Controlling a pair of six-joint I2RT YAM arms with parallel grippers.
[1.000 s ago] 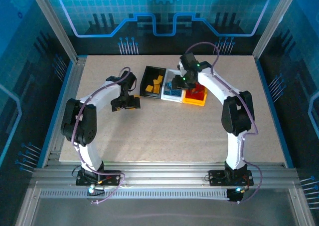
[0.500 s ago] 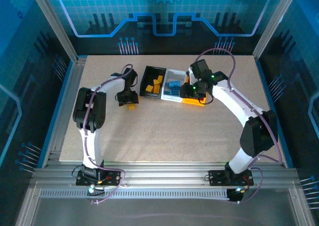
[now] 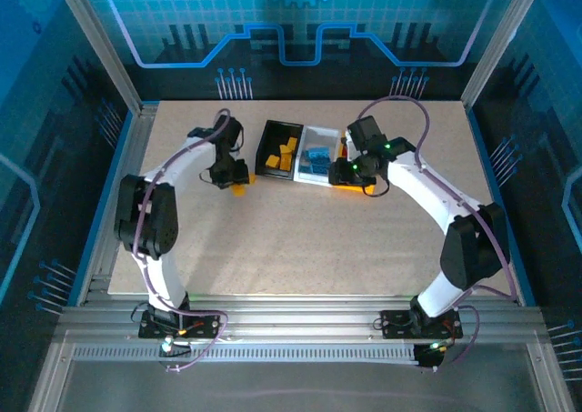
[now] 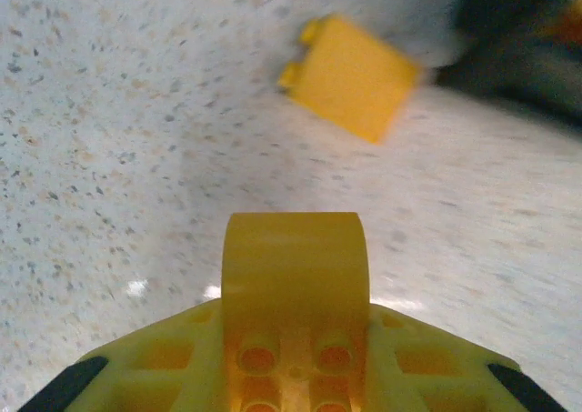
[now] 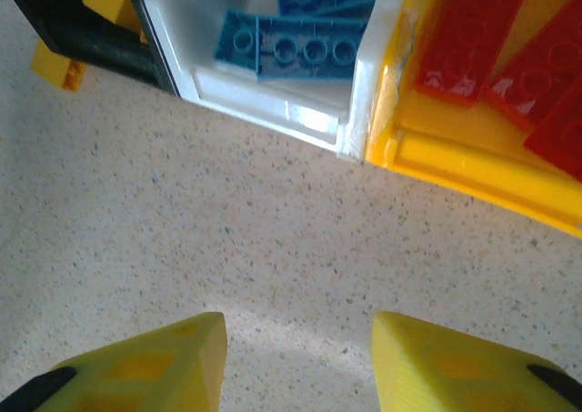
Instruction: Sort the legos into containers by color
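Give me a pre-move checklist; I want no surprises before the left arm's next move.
1. Left pincer shut on held yellow brick: ok.
2. Black bin open, holding yellow-orange bricks: ok.
3. Right pincer open and empty: ok.
4. Right pincer away from black bin, facing white bin and yellow bin: ok.
5. Every brick off the table: not ok; loose yellow brick lies near the left pincer.
6. Grip firmness: cannot tell.

binned legos (image 5: pixel 309 44), loose lego (image 4: pixel 350 77), gripped lego (image 4: pixel 296 276)
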